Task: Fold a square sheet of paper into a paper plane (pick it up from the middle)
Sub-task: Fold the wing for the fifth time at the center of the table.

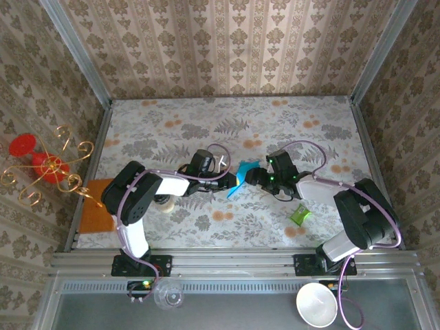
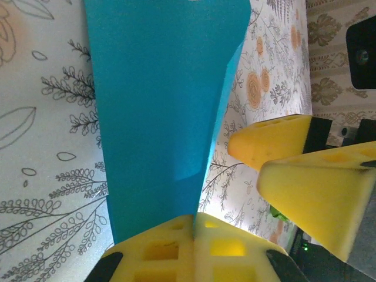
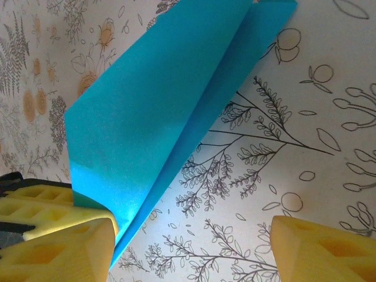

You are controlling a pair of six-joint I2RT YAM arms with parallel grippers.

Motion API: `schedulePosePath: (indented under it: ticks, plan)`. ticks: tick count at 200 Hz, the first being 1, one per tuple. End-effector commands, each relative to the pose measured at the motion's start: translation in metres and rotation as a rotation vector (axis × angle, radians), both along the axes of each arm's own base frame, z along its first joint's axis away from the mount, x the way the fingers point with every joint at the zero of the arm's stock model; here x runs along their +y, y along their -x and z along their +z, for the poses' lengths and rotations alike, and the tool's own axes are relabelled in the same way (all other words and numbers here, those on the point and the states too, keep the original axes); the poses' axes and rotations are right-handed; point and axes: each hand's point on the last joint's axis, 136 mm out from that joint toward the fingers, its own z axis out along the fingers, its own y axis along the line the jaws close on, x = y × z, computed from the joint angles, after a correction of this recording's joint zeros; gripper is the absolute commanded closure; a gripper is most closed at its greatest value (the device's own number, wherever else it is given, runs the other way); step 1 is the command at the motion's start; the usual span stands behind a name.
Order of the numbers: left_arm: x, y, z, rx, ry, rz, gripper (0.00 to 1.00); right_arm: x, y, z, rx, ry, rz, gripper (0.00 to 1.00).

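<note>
left end effector (image 2: 194, 226) pinches paper (image 2: 153, 117) at its edge.

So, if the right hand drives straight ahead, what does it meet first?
Probably the folded teal-blue paper sheet: its lower edge slants across the gap ahead of the open right hand. Depth is unclear; it may meet the floral table cover instead.

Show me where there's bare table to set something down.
Free: the far table strip along the back wall, and the near strip between the arm bases. Crowded: the middle, where left gripper and right gripper meet at the teal paper; green wrapper right, orange mat left.
</note>
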Motion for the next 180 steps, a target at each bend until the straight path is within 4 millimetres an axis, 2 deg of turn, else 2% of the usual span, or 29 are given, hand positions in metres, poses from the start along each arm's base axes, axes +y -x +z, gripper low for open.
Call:
schedulePosePath:
  ticks: [1,39,144,180]
  plan:
    - [0.000,0.002,-0.003,0.080,0.036,0.019,1.00,0.013,-0.007,0.007,-0.027,-0.025,0.056,0.28]
    - [-0.001,0.002,-0.010,0.134,0.055,0.037,1.00,0.018,-0.011,0.004,-0.008,-0.026,0.068,0.29]
    - [0.004,0.002,-0.017,0.168,0.054,0.063,1.00,0.007,-0.026,-0.018,0.084,0.107,0.021,0.32]
    - [0.005,0.003,-0.022,0.178,0.048,0.063,1.00,0.002,-0.026,-0.029,0.129,0.157,0.014,0.33]
